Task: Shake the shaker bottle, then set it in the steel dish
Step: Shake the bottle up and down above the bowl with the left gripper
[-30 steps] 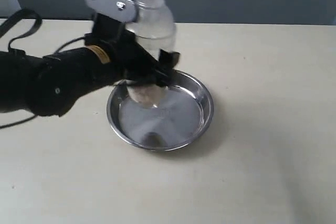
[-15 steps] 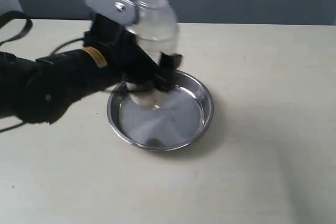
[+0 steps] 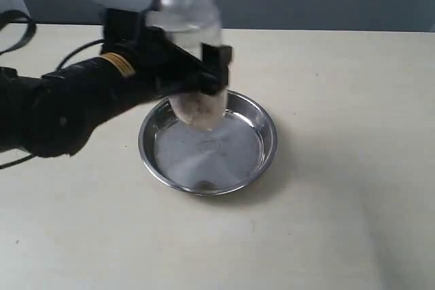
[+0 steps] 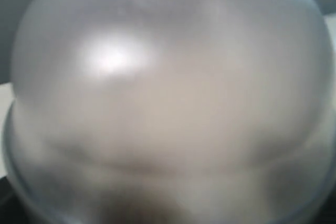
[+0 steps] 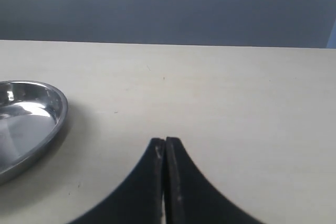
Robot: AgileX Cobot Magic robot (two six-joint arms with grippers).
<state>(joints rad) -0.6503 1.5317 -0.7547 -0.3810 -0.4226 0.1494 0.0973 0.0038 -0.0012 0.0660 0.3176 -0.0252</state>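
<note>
My left gripper [image 3: 204, 73] is shut on the shaker bottle [image 3: 189, 25], a frosted clear bottle held upright in the air over the back left of the steel dish [image 3: 268, 134]. Its base with brownish bits hangs well above the dish, and its cap is cut off by the top of the exterior view. The bottle [image 4: 168, 93] fills the left wrist view as a blurred dome, hiding the fingers. My right gripper [image 5: 165, 141] is shut and empty, well above the table, with the dish [image 5: 52, 108] off to one side.
The cream table [image 3: 340, 188] stretches around the dish, with a dark wall behind it. My black left arm [image 3: 68, 106] and its cable lie over the left part of the table.
The left gripper has lifted the bottle up and slightly left; its base has risen higher above the dish. The right gripper shows only now.
</note>
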